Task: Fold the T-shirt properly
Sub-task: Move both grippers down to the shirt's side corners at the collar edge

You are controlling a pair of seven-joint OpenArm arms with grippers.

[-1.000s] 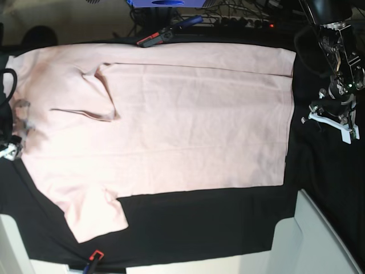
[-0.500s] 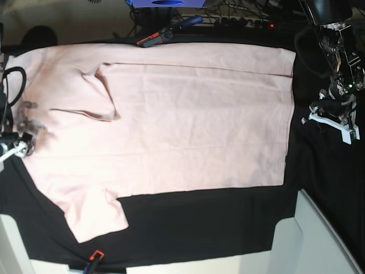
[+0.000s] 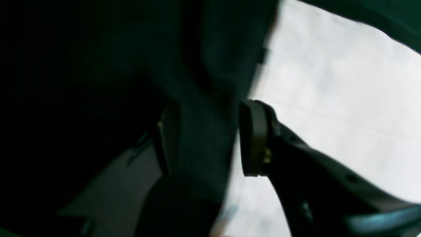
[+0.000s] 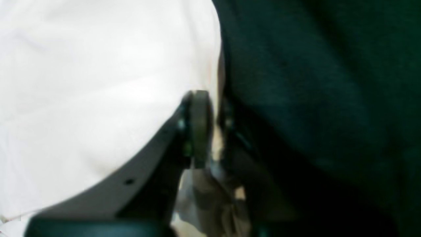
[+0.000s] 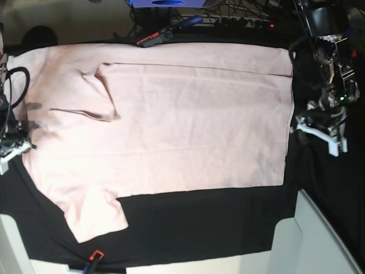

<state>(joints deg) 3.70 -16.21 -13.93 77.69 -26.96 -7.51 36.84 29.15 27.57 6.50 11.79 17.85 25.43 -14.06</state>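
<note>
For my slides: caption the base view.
Pink T-shirt spread flat on a black cloth, one gripper at its left edge, the other off its right edge.

base view looks straight down from high up; both wrist views sit close (blurred), sharing the t-shirt's edges.

right claw nearly closed at T-shirt edge

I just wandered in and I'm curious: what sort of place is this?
Most likely a robotics lab bench. A pink T-shirt lies spread on a black table cloth, a robot claw hangs beside it, and tangled cables run along the back.
</note>
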